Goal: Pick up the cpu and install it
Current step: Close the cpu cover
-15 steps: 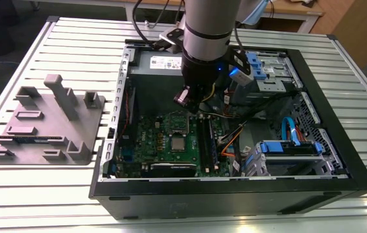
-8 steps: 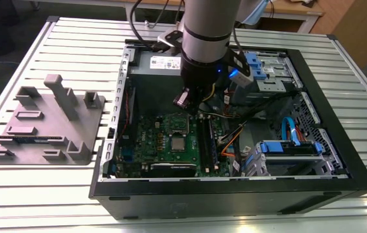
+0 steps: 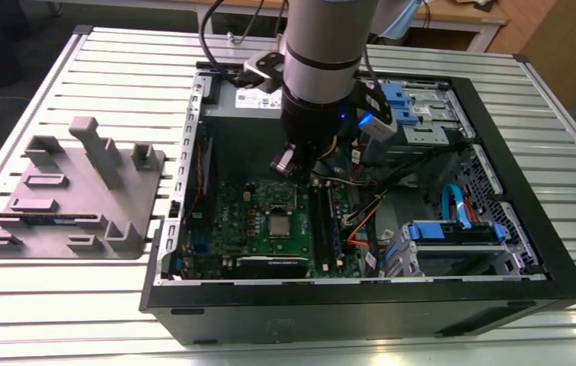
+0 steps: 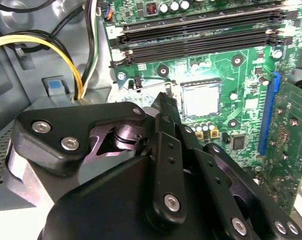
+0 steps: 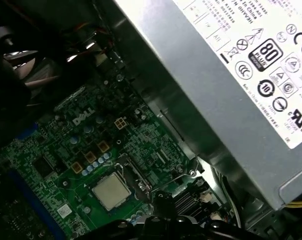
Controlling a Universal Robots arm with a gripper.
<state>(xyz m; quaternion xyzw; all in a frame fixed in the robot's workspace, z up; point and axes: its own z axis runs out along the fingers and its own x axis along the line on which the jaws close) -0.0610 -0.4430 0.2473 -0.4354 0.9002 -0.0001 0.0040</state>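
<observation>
The cpu [image 3: 281, 226], a small silvery square, lies flat in its socket on the green motherboard [image 3: 237, 221] inside the open computer case. It also shows in both wrist views [image 4: 201, 100] [image 5: 111, 191], uncovered. The socket's metal frame [image 4: 141, 92] stands open beside it, with its wire lever [image 5: 182, 175] raised. My gripper [image 3: 290, 174] hangs above the board just beyond the socket, on the power supply side. Its black fingers [image 4: 164, 107] come together to a narrow tip with nothing between them. The tip [image 5: 163, 200] is close to the open frame, apart from the cpu.
A silver power supply [image 5: 231, 75] walls in the board beside the gripper. Black memory slots [image 4: 201, 35] run past the socket, and yellow and black cables [image 4: 51, 45] hang nearby. Blue-tabbed drive cages [image 3: 451, 229] are on the exterior view's right. A grey fixture [image 3: 75, 191] stands outside the case.
</observation>
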